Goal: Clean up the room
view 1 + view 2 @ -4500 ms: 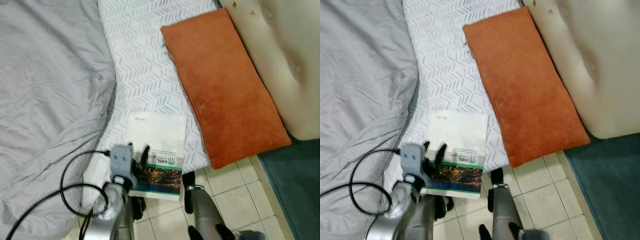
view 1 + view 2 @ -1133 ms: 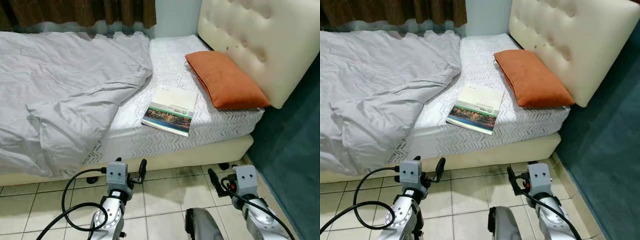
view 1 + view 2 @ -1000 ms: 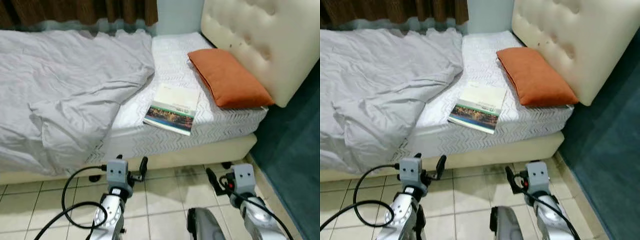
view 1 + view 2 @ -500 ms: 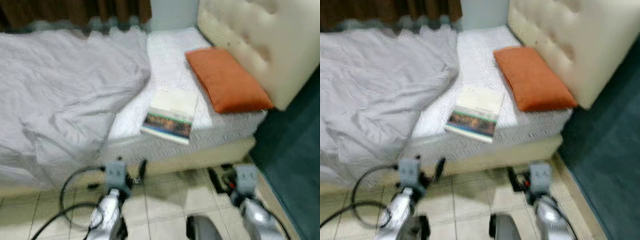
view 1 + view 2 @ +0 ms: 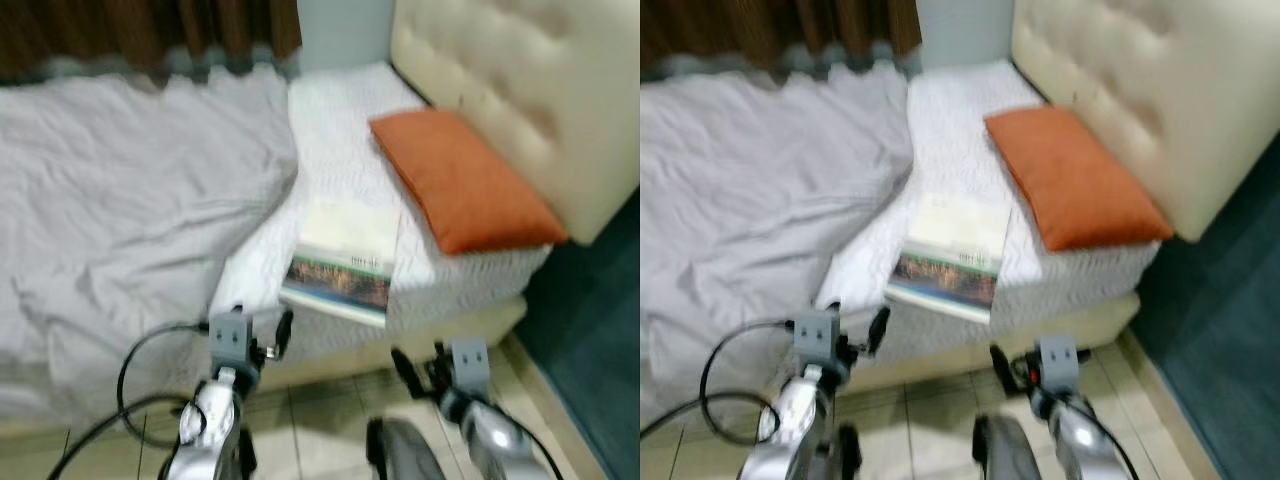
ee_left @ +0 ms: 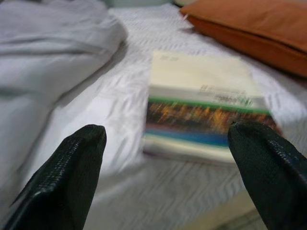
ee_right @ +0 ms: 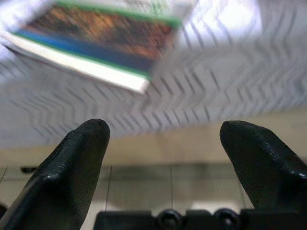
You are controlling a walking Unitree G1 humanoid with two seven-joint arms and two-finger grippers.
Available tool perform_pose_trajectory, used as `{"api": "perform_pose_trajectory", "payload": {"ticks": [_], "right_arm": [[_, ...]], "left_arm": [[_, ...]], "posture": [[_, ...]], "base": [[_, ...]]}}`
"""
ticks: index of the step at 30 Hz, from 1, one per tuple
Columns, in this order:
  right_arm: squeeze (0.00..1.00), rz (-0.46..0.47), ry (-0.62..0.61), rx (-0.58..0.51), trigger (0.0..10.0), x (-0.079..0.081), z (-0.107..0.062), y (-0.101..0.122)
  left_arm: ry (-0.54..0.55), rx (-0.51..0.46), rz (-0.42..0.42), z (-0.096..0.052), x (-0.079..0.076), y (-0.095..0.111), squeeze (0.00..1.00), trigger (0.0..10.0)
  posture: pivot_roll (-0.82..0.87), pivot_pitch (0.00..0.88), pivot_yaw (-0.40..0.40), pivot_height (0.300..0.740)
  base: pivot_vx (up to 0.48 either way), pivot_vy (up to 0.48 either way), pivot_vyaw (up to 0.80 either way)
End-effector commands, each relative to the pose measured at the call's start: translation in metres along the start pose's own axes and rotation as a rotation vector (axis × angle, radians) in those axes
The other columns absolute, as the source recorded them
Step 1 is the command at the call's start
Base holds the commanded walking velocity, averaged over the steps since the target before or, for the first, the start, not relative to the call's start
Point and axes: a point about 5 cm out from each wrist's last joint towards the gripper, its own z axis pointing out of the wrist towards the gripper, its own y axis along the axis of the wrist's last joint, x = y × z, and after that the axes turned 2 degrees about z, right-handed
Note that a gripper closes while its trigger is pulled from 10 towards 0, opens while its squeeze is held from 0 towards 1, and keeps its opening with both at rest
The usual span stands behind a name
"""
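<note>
Softcover book with cream upper cover and dark photographic band (image 5: 342, 260), flat on the white chevron-patterned mattress (image 5: 330, 140), its lower end at the mattress's near edge. Beside the book toward the headboard: rectangular orange velvet pillow (image 5: 460, 180), apart from it, against the cream tufted headboard (image 5: 520, 80). On the book's other side: rumpled grey duvet (image 5: 130, 210), not touching. Below the book, over beige floor tiles (image 5: 930, 430): left gripper (image 5: 282, 332) and right gripper (image 5: 400, 365), both with fingers spread and holding nothing. Compared with a second ago the book sits nearer and larger in the head views, so the robot is likely closing in to collect it. Its overhanging lower edge offers access; open mattress surrounds it.
</note>
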Motion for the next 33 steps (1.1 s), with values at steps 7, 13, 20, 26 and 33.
{"api": "perform_pose_trajectory", "payload": {"ticks": [7, 13, 20, 26, 33], "right_arm": [[0.0, 0.069, 0.043, 0.187, 10.0, 0.011, 0.007, -0.033], [0.0, 0.164, 0.122, 0.237, 10.0, 0.036, 0.014, -0.039], [0.0, 0.13, 0.143, 0.26, 10.0, 0.039, 0.02, -0.039], [0.0, 0.106, 0.119, 0.245, 10.0, 0.035, 0.028, -0.03], [0.0, 0.122, 0.123, 0.193, 10.0, 0.039, 0.041, -0.009]], "left_arm": [[-0.042, -0.183, 0.054, 0.016, 0.0, 0.065, 0.0, 10.0], [-0.043, -0.229, 0.073, 0.007, 0.013, 0.094, 0.0, 10.0], [-0.047, -0.169, 0.077, 0.002, 0.014, 0.09, 0.0, 10.0], [-0.057, -0.069, 0.058, -0.009, 0.015, 0.066, 0.0, 10.0], [-0.012, 0.082, 0.027, -0.031, 0.026, 0.028, 0.0, 10.0]], "posture": [[-0.05, 0.181, 0.014, 0.57], [0.01, 0.238, 0.036, 0.57], [0.0, 0.272, 0.034, 0.57], [0.01, 0.287, 0.03, 0.57], [0.02, 0.297, 0.021, 0.57]], "base": [[0.423, 0.0, 0.0], [0.0, 0.0, 0.0], [0.0, 0.0, 0.0], [0.0, 0.0, 0.0], [0.0, 0.0, 0.0]]}}
